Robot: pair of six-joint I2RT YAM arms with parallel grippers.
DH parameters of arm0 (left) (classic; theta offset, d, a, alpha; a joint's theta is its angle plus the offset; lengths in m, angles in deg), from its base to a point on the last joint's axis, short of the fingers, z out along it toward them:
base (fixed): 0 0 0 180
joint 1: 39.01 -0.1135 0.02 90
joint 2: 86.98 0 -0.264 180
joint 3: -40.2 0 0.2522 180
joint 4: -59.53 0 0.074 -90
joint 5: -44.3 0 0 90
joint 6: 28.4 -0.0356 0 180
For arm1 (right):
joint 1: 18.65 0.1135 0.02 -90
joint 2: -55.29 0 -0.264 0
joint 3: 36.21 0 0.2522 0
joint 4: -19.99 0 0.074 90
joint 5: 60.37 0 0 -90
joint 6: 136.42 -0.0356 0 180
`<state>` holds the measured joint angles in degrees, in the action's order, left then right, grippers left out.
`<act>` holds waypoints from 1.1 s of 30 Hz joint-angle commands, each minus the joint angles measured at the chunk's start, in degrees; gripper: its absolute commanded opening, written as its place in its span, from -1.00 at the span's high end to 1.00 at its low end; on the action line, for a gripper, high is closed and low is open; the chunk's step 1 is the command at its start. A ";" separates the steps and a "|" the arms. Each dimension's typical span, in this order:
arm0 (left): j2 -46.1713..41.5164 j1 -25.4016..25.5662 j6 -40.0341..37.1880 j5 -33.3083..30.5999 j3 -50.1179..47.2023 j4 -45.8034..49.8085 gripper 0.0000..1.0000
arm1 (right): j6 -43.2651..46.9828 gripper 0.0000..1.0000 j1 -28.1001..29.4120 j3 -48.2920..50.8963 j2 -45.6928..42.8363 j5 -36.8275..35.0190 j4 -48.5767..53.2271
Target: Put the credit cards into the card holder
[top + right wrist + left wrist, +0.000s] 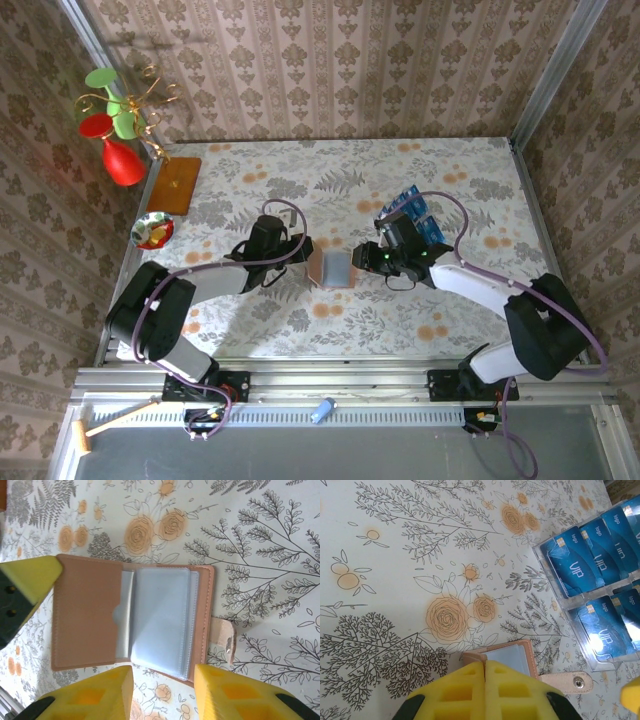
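Observation:
The card holder (335, 268) lies opened flat on the flowered table between the two arms, brown outside with grey-blue clear sleeves (160, 620) inside. My left gripper (485, 666) is shut, pinching the edge of the card holder's (507, 655) left cover. My right gripper (162, 677) stands open at the card holder's near edge with nothing between its fingers. The credit cards (592, 562), blue with pale "VIP" markings, lie in a clear plastic tray (415, 215) behind the right gripper (368, 258).
A wooden board (178, 185) with a wire stand of red and green glasses (115, 130) is at the back left, and a small bowl (153, 230) sits beside it. The card holder's snap strap (570, 682) sticks out sideways. Patterned walls close in three sides.

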<state>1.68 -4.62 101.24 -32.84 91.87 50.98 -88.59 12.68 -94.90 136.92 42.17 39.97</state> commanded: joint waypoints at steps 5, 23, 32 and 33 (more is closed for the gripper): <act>0.98 -0.38 -1.15 0.83 -0.85 -0.54 1.00 | 0.72 0.26 1.89 -5.63 4.94 1.97 1.64; 0.73 -1.87 -7.07 -1.35 0.48 9.30 0.32 | -2.89 0.41 3.74 -3.45 18.20 2.32 -7.25; 0.00 -1.28 -12.46 -8.11 1.42 18.33 0.10 | -3.31 0.42 3.77 -2.02 18.97 1.97 -8.50; 0.04 -1.11 -12.94 -8.70 1.66 19.14 0.08 | -3.35 0.42 3.74 -1.97 18.93 2.01 -8.63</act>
<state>2.23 -6.08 91.79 -37.99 91.89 65.06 -91.36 16.40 -98.03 154.47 44.64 31.86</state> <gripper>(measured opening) 0.454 0.291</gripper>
